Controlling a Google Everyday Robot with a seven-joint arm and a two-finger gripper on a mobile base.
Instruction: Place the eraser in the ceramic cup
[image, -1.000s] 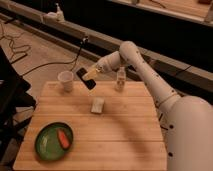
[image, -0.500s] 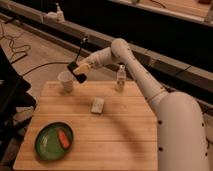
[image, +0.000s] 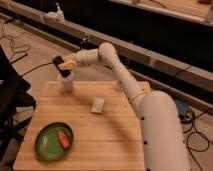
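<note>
Camera view: eraser (image: 58, 62) in jaws above cup (image: 66, 83)

The gripper (image: 64, 64) grips the eraser (image: 57, 61) just above the cup (image: 66, 83), which stands near the table's (image: 115, 142) far left corner.

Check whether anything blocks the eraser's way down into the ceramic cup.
Nothing visible does. The gripper holds the eraser just above the open rim of the ceramic cup. The white block and the green plate lie nearer the camera, off that path.
</note>
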